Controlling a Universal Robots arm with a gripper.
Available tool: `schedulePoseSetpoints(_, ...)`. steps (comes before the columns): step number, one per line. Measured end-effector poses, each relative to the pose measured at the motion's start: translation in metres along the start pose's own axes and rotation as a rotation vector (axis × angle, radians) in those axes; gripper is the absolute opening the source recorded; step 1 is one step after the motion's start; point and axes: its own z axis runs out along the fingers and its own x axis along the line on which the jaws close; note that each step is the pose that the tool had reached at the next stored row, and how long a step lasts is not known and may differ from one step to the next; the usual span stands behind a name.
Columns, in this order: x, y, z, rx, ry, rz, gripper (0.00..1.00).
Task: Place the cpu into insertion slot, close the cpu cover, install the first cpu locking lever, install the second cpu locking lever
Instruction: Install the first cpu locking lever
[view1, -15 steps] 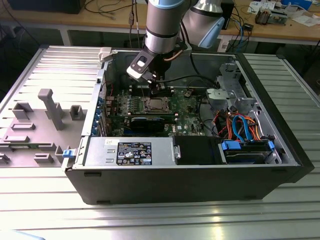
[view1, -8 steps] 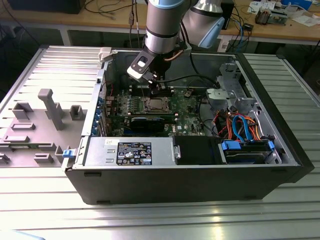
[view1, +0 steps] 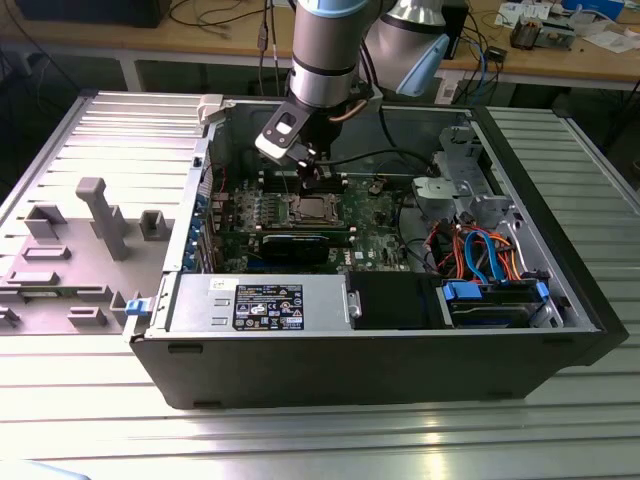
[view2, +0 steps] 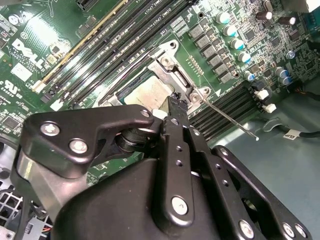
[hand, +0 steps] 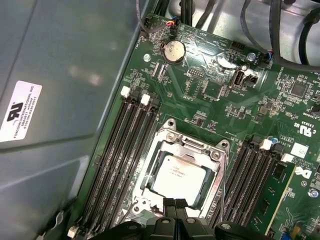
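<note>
- Inside the open computer case (view1: 300, 350) on the worktop (view1: 100, 400), the gripper (view1: 316, 178) hangs low over the green board (hand: 210, 90), right at the insertion slot (hand: 170, 125).
- The cpu (hand: 177, 175) lies flat in the insertion slot, silver top up. The cpu cover (hand: 190, 145) lies closed around it, its frame resting along the chip's edges.
- Jaws: together in the first wrist view, with nothing seen between them. Their tips sit at the slot's edge, close beside the cover.
- One thin locking lever (view2: 230, 119) stands out from the slot's side over the memory slots (view2: 235, 97); it appears unlatched.
- Judgement: the placing and cover steps look complete, and the first lever step is in hand.
- Judgement: this step calls for narrow, firm contact on a thin, springy rod, pressed down and tucked sideways under its catch. The main risk is slipping off the rod.
- Hidden: the gripper's own body covers the near part of the slot in the second wrist view.
- Not determinable: how the second lever stands, and whether the tips touch the lever, the cover or neither.
</note>
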Motion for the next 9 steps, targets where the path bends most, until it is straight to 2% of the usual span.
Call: schedulePoseSetpoints(9, 0.0, 0.0, 0.0, 0.0019, -0.0009, -0.025, 0.11)
